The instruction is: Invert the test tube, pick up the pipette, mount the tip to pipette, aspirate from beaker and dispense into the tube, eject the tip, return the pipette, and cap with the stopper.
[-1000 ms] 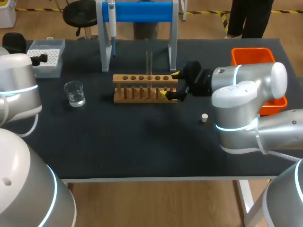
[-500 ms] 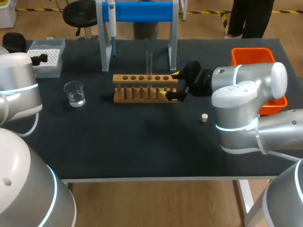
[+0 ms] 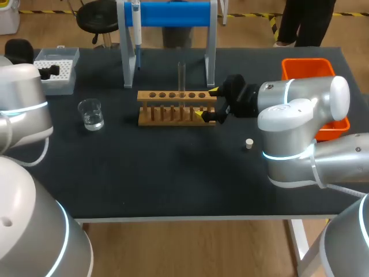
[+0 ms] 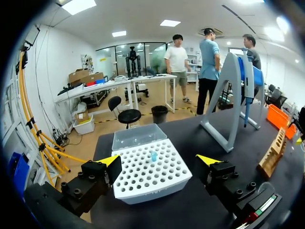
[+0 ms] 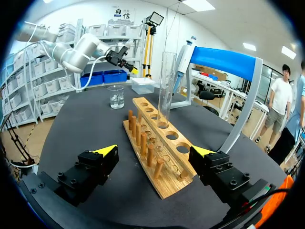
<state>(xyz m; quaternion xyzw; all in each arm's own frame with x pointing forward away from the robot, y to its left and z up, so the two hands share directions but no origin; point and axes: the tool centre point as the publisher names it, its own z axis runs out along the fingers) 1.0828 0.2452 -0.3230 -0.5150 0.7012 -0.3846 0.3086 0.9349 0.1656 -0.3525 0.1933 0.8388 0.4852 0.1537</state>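
head view showed me the test tube [image 3: 181, 78] upright in the wooden rack [image 3: 173, 108]. my right gripper [image 3: 209, 104] sat at the rack's right end, fingers apart, touching nothing. my left gripper [image 4: 159, 161] hung over the tip box [image 4: 143, 177], fingers spread wide. the stopper [image 3: 249, 143] lay on the table [image 3: 173, 179] near the right arm.

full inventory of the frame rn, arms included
rack: 1, wooden, mid-table
test tube: 1, clear, upright in rack
beaker: 1, clear, some liquid, left of rack
tip box: 1, white, far left corner
tip: 1, blue, in tip box
stand: 1, blue bar, grey legs, behind rack
pipette: 1, blue-white, hanging on stand
stopper: 1, pale, right of rack
bin: 1, orange, right edge
table: 1, black
left gripper: open, over tip box
right gripper: open, at rack's right end
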